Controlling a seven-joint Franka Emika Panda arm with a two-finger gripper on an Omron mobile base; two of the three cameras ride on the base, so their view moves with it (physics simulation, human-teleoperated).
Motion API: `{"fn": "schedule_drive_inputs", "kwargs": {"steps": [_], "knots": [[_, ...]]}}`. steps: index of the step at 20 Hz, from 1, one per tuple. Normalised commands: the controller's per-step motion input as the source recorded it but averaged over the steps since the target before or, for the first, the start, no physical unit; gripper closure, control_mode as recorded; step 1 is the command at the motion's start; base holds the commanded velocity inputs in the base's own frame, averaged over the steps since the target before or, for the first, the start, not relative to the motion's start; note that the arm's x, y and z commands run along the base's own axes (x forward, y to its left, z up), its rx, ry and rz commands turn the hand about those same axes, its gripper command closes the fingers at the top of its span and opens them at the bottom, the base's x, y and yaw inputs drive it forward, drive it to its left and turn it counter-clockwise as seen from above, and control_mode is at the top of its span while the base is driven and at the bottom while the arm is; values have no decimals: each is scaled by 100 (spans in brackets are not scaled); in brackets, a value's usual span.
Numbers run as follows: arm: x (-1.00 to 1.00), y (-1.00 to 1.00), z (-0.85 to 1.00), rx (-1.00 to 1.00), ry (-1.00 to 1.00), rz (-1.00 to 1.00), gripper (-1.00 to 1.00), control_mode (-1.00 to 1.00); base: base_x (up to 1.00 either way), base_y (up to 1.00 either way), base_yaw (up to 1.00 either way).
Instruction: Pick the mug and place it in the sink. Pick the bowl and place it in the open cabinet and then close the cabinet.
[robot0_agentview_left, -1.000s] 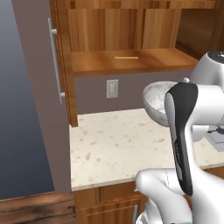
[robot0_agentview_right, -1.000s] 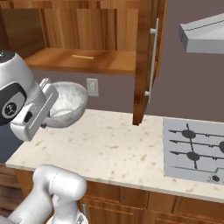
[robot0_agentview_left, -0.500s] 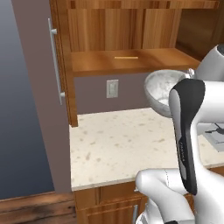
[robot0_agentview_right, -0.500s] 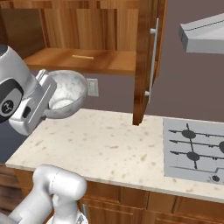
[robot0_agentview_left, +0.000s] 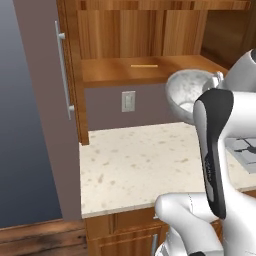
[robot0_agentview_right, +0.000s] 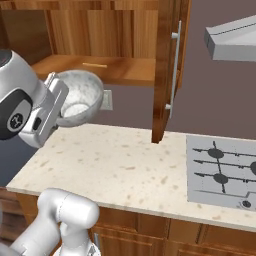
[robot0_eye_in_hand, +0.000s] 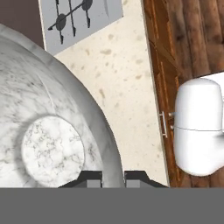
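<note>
Bowl (robot0_agentview_left: 187, 95) higher, nearer cabinet (robot0_agentview_left: 115, 70) shelf.

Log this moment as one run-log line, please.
phase: carrying bowl to cabinet | gripper: shut on bowl rim | bowl: airborne, tilted, below shelf edge | cabinet doors: open

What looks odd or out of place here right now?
The bowl is in the air, tipped on its side with its opening facing outward, gripped at the rim by the end effector beside the open cabinet. Nothing is spilled.
</note>
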Motion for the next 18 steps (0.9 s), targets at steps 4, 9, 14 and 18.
{"fn": "schedule_drive_inputs", "kwargs": {"steps": [4,9,14,18], "knots": [[31,-9,13,0,-1,0,100,-100,0,0,0],[30,-6,21,0,-6,0,100,-100,0,0,0],[26,-6,17,0,-4,0,100,-100,0,0,0],[38,-4,10,0,-5,0,100,-100,0,0,0]]}}
